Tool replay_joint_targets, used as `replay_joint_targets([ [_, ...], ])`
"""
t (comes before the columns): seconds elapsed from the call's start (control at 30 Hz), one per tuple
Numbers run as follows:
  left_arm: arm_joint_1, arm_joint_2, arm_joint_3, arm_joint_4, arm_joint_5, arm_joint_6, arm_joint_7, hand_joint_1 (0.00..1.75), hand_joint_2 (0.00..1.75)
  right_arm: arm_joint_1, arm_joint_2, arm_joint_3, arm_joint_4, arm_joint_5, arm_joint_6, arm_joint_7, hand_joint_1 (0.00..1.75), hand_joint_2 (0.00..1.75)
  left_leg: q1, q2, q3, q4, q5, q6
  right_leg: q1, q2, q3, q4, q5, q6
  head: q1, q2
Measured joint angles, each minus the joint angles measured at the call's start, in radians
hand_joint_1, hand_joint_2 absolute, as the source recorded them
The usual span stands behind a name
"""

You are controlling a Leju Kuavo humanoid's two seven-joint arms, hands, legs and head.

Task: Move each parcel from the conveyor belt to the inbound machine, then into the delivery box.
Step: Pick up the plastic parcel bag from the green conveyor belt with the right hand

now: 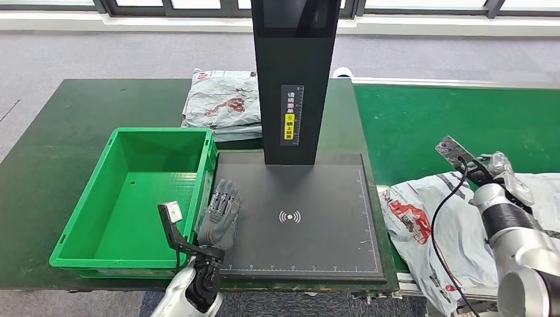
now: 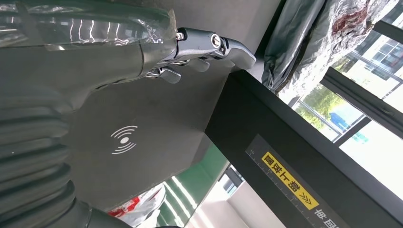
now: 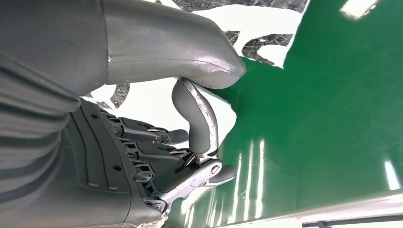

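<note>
Two plastic parcels: one [image 1: 221,105] grey behind green crate [image 1: 79,228], one [image 1: 422,218] white on belt under right hand [image 1: 496,168], fingers curled, grip unclear; left hand [image 1: 220,214] fingers spread over black scanner pad [image 1: 317,224].

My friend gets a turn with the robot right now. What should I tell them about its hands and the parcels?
Left hand: fingers spread, holding nothing, at the left edge of the inbound machine's black pad.
Right hand: over the white parcel on the green conveyor belt; I cannot tell whether it grips it.
Green delivery box: nothing in it.
A grey parcel lies on the table behind the box.
Done: no parcel on the pad or in the box.
Left: lift the white parcel onto the pad, then into the box.
</note>
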Motion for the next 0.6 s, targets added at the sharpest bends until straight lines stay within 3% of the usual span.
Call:
replay_joint_targets([
  [0.37,-0.024,0.000,0.000,0.042,-0.055,-0.022,-0.051,0.00,1.75,0.057,0.000,0.107,0.020,0.107,0.130,0.071,0.00,1.75,0.000,0.000,0.000,0.000,0.000,0.000,0.000,0.000,0.000,0.000,0.000,0.000,0.000,0.000],
  [0.47,-0.035,0.000,0.000,0.056,-0.084,-0.029,-0.071,0.00,1.75,0.069,-0.002,0.128,0.029,0.122,0.223,0.031,0.00,1.75,0.000,0.000,0.000,0.000,0.000,0.000,0.000,0.000,0.000,0.000,0.000,0.000,0.000,0.000],
  [0.6,-0.050,-0.001,0.000,0.084,-0.104,-0.056,-0.092,0.00,1.75,0.094,-0.020,0.173,0.039,0.153,0.403,-0.091,0.00,1.75,0.000,-0.001,0.000,0.000,0.000,0.000,0.000,0.000,0.000,0.000,0.000,0.000,0.000,0.000],
])
